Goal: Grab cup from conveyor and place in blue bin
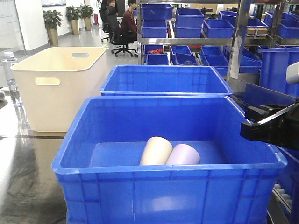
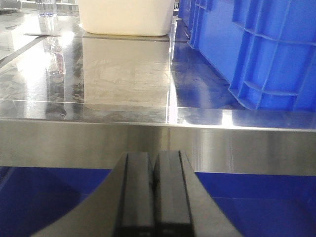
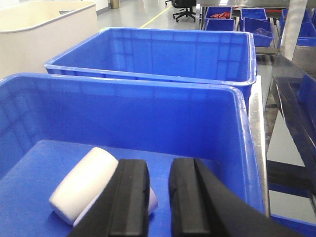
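Note:
The blue bin (image 1: 140, 186) stands in front with two cups lying on their sides on its floor, a cream cup (image 1: 155, 150) and a lilac cup (image 1: 183, 155) touching each other. My right gripper (image 3: 159, 165) hangs over the bin's right part, open by a narrow gap with nothing between its fingers. Below it lie the cream cup (image 3: 81, 185) and, mostly hidden behind the left finger, the lilac cup (image 3: 152, 200). My right arm (image 1: 273, 128) reaches in from the right edge. My left gripper (image 2: 154, 157) is shut and empty, low before a steel table edge (image 2: 158, 143). The conveyor is partly in view at the right.
A cream tub (image 1: 60, 86) with slot handles stands at the left, and a second large blue bin (image 1: 166, 79) sits behind the first. Shelves with smaller blue crates (image 1: 189, 21) fill the back. A clear bottle (image 1: 9, 70) stands far left.

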Available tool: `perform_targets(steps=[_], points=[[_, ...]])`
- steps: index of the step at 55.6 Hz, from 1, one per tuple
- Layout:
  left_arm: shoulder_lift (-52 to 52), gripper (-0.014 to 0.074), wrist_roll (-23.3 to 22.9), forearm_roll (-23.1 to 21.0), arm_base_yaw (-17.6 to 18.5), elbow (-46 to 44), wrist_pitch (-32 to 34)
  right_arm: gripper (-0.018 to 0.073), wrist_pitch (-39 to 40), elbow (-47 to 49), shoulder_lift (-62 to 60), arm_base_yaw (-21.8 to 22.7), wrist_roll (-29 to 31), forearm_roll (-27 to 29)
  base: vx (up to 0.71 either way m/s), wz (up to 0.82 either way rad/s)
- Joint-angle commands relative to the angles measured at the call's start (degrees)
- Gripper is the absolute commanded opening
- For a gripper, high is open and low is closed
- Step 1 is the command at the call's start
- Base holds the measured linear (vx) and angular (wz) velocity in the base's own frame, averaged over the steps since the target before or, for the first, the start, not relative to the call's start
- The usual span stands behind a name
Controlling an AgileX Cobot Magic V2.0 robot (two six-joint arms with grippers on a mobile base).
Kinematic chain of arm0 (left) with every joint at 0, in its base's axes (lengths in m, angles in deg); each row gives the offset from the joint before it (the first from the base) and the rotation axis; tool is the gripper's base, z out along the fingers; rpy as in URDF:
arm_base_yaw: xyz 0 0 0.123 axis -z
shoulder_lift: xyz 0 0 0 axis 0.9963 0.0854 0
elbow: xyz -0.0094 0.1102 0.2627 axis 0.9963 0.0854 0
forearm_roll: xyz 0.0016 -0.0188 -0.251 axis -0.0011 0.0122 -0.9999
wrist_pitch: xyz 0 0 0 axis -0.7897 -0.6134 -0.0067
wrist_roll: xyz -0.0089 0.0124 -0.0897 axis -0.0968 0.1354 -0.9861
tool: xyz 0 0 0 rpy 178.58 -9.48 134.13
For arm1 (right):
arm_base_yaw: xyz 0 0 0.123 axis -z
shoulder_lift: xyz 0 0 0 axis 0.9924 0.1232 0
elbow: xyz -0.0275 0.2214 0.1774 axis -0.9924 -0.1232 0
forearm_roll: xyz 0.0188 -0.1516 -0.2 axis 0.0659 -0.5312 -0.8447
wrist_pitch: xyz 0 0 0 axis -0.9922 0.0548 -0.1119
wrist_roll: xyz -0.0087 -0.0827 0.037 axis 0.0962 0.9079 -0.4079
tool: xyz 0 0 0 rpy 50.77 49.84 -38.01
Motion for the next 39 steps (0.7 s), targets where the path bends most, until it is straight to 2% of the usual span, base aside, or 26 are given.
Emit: perform_targets(steps=[1, 9, 18, 25, 34, 39], points=[[-1.0, 0.0000, -0.4, 0.1, -0.1, 0.3, 4.4, 0.0215, 4.9, 1.9, -1.0, 0.2, 0.2, -0.3, 0.00, 0.00], [-1.0, 0.0000, -0.4, 0.1, -0.1, 0.3, 4.4, 0.0215, 4.7, 1.9, -3.4, 0.2, 0.2, -0.6, 0.00, 0.00], [-1.0, 0.0000, -0.4, 0.1, -0.1, 0.3, 4.4, 0.0215, 4.4, 1.9, -10.4, 0.2, 0.1, 2.9, 0.00, 0.00], [-1.0, 0.0000, -0.4, 0.1, -0.1, 0.3, 4.4, 0.0215, 4.8, 0.8, -16.4, 0.2, 0.4, 2.8, 0.00, 0.00], [-1.0, 0.0000, -0.4, 0.1, -0.1, 0.3, 4.4, 0.0214, 10.1, -9.8, -27.9, 0.3, 3.2, 2.3, 0.00, 0.00], [-1.0, 0.0000, -0.4, 0.1, -0.1, 0.3, 4.4, 0.0169, 14.0, -17.1, -34.4, 1.2, 4.9, 2.2, 0.00, 0.00]])
